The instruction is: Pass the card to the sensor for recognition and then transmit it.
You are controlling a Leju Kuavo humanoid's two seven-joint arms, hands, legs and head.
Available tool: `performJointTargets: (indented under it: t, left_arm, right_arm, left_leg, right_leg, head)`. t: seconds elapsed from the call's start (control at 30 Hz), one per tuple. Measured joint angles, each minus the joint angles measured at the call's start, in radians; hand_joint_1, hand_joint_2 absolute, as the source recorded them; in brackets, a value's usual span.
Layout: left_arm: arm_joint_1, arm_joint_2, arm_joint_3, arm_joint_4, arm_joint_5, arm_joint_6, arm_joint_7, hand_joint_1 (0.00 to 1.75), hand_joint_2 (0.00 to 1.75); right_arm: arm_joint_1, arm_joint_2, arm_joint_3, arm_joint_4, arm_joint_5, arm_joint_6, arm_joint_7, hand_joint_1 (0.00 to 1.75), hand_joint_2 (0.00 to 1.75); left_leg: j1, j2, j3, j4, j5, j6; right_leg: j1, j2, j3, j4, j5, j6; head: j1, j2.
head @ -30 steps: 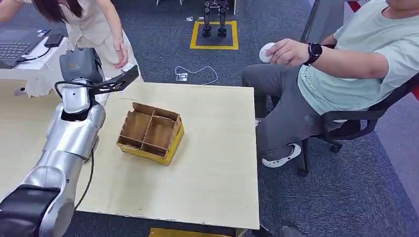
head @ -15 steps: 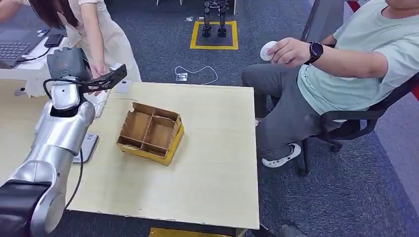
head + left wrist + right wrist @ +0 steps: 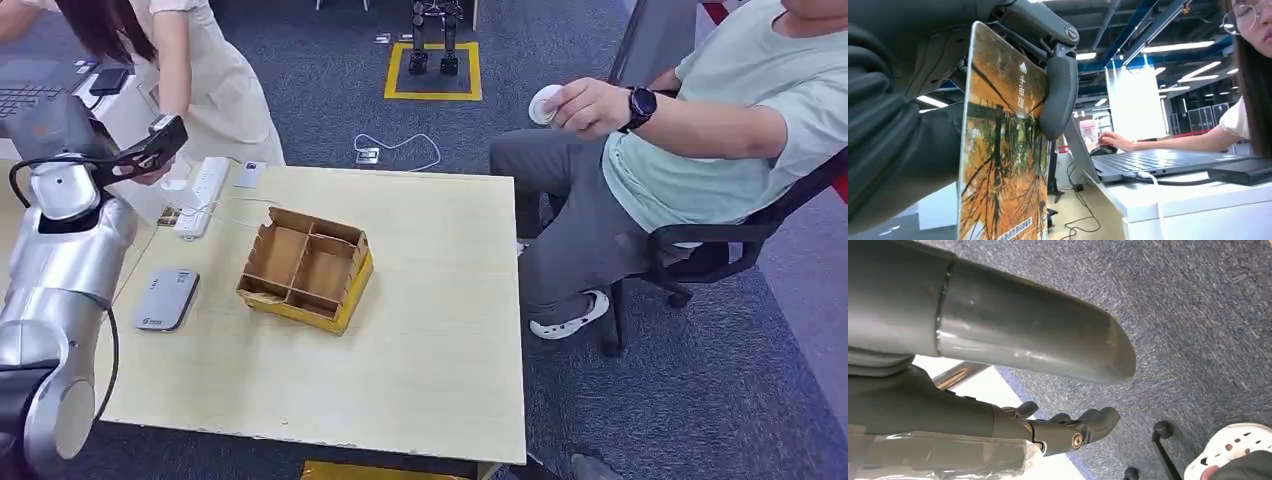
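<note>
1. The left hand (image 3: 150, 152) is reaching out past the far-left corner of the tabletop (image 3: 420, 330), toward a standing person (image 3: 200, 70) in a light dress.
2. The left hand is gripping the card (image 3: 1003, 150): in the left wrist view a dark finger (image 3: 1058, 95) is pressing on the card's printed face, which shows orange trees and some lettering.
3. The flat grey card reader (image 3: 167, 298) is lying on the tabletop near its left edge, well apart from the card.
4. A cardboard box (image 3: 305, 270) with four compartments and a yellow base is sitting near the tabletop's middle, just beside the reader.
5. A white power strip (image 3: 203, 183) is lying at the far-left part of the tabletop, close under the left hand.
6. The right hand (image 3: 1068, 432) is hanging over the grey carpet in the right wrist view; its fingers are open and holding nothing.
7. A seated person (image 3: 700, 130) in a green shirt is sitting on a chair to the right of the tabletop, holding a small white round object (image 3: 545, 104).
8. A laptop (image 3: 1158, 162) is sitting on a white desk behind the left hand.
</note>
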Motion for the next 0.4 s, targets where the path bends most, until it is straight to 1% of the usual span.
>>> performJointTargets:
  t: [0.17, 0.2, 0.23, 0.33, 0.37, 0.4]
  left_arm:
    - [-0.003, 0.0, 0.001, 0.0, 0.0, -0.001, -0.001, 1.75, 1.75]
    - [-0.003, 0.0, 0.002, 0.0, 0.0, -0.001, -0.003, 1.48, 1.75]
    - [-0.003, 0.0, 0.002, 0.0, 0.0, 0.0, -0.003, 0.8, 1.75]
    - [-0.003, -0.001, 0.005, 0.002, 0.0, 0.002, -0.005, 0.8, 1.75]
    - [-0.003, -0.001, 0.005, 0.002, 0.0, 0.003, -0.006, 0.4, 1.75]
    - [-0.003, -0.002, 0.005, 0.002, 0.0, 0.004, -0.006, 0.07, 1.75]
  right_arm:
    - [0.0, 0.0, 0.003, 0.0, 0.0, 0.0, 0.0, 0.0, 0.0]
    - [0.0, 0.0, 0.003, 0.0, -0.001, 0.0, -0.001, 0.0, 0.0]
    - [0.0, 0.0, 0.003, 0.0, -0.002, 0.0, -0.001, 0.0, 0.0]
    - [0.0, 0.0, 0.003, 0.0, -0.002, 0.0, -0.001, 0.0, 0.0]
    - [0.0, 0.0, 0.003, 0.0, -0.002, 0.0, 0.0, 0.0, 0.0]
    - [0.0, 0.0, 0.003, 0.0, -0.003, 0.0, 0.0, 0.0, 0.0]
  left_leg:
    - [0.0, 0.0, 0.0, 0.0, 0.0, 0.0]
    - [0.0, 0.0, 0.0, 0.0, 0.0, 0.0]
    - [0.0, 0.0, 0.0, 0.0, 0.0, 0.0]
    - [0.0, 0.0, 0.0, 0.0, 0.0, 0.0]
    - [0.0, 0.0, 0.0, 0.0, 0.0, 0.0]
    - [0.0, 0.0, 0.0, 0.0, 0.0, 0.0]
  right_leg:
    - [0.0, 0.0, 0.0, 0.0, 0.0, 0.0]
    - [0.0, 0.0, 0.0, 0.0, 0.0, 0.0]
    - [0.0, 0.0, 0.0, 0.0, 0.0, 0.0]
    - [0.0, 0.0, 0.0, 0.0, 0.0, 0.0]
    - [0.0, 0.0, 0.0, 0.0, 0.0, 0.0]
    - [0.0, 0.0, 0.0, 0.0, 0.0, 0.0]
  head:
    - [0.0, 0.0]
    - [0.0, 0.0]
    - [0.0, 0.0]
    - [0.0, 0.0]
    - [0.0, 0.0]
    - [0.0, 0.0]
